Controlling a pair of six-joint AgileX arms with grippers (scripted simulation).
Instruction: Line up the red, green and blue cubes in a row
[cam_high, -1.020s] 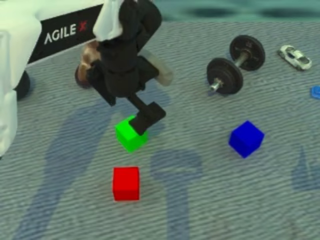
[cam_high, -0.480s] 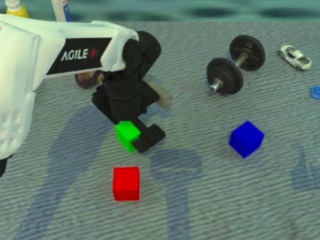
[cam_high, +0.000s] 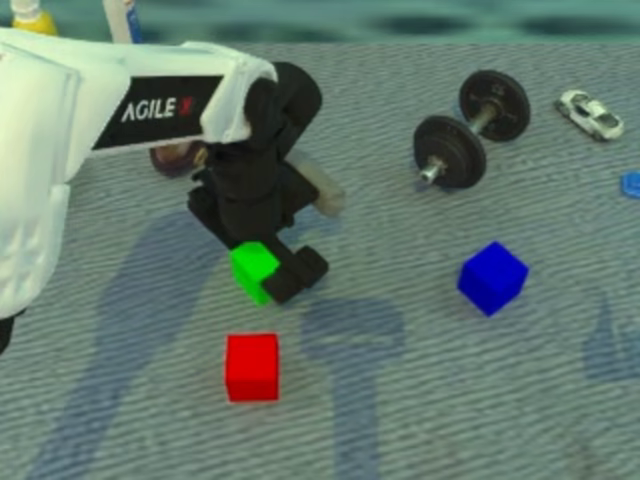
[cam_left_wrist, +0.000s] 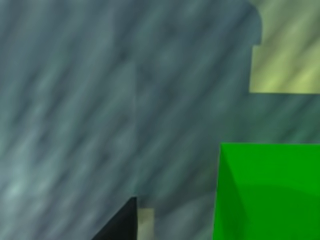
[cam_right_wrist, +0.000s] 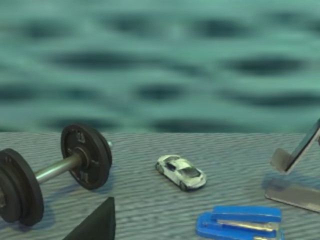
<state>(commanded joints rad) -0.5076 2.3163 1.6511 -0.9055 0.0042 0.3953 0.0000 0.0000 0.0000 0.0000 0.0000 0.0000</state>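
Observation:
The green cube (cam_high: 253, 268) sits on the mat under my left gripper (cam_high: 265, 272), which has come down over it. One black finger (cam_high: 296, 274) shows at the cube's right; the other is hidden under the wrist. In the left wrist view the green cube (cam_left_wrist: 270, 192) fills one corner, and a strip of mat separates it from the finger pad (cam_left_wrist: 145, 224), so the gripper is open. The red cube (cam_high: 252, 367) lies in front of the green one. The blue cube (cam_high: 492, 277) lies to the right. My right gripper (cam_right_wrist: 160, 237) is outside the top view, parked and open, with one finger (cam_right_wrist: 100, 222) visible.
A black dumbbell (cam_high: 470, 125), a white toy car (cam_high: 590, 112) and a blue stapler (cam_high: 631, 183) lie at the back right. A brown object (cam_high: 175, 155) sits behind the left arm, and bottles (cam_high: 30, 14) stand at the back left. A grey stand (cam_right_wrist: 295, 170) shows in the right wrist view.
My left arm swung in and came down over the green cube, so the wrist now covers the cube's far side. In the last half second the visible finger edged slightly toward the cube.

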